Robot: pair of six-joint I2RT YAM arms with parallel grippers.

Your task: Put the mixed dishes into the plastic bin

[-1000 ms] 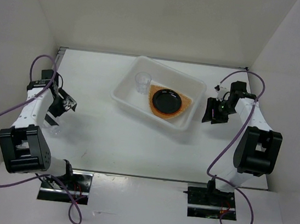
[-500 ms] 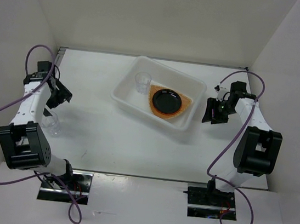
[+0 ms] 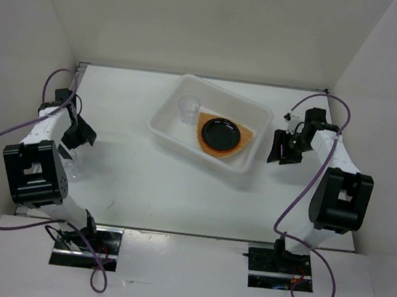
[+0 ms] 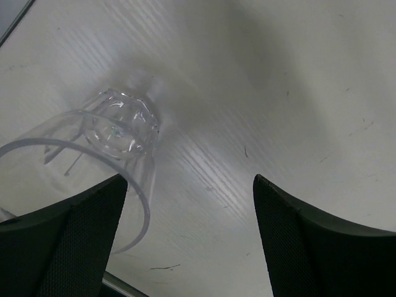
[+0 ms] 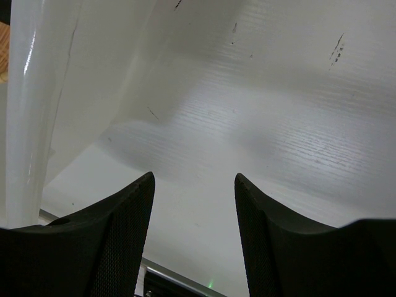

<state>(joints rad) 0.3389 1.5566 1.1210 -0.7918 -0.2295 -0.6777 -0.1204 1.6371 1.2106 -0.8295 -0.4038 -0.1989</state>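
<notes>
Looking down past the left gripper, we find its two black fingers spread wide, with mostly bare white table in the gap. A small clear plastic cup sits on the table off toward this hand's left finger, mouth turned toward the wrist. Its rim runs behind that fingertip, its faceted base shows just ahead of it, and most of the cup lies outside the gap. We cannot tell whether finger and rim touch. The hand holds nothing.

The right gripper is partly open and empty, with only table between its fingers. The large translucent white plastic bin rises just beside its left finger, its outer wall filling that edge of the wrist view. The fingers are outside the bin.

From above, we see the bin well ahead and to the right of the left hand. Inside it, a second clear cup stands at the end away from the right hand. Beside that cup lies a tan woven rounded-triangle basket tray, with a small round glossy black plate resting in it.
</notes>
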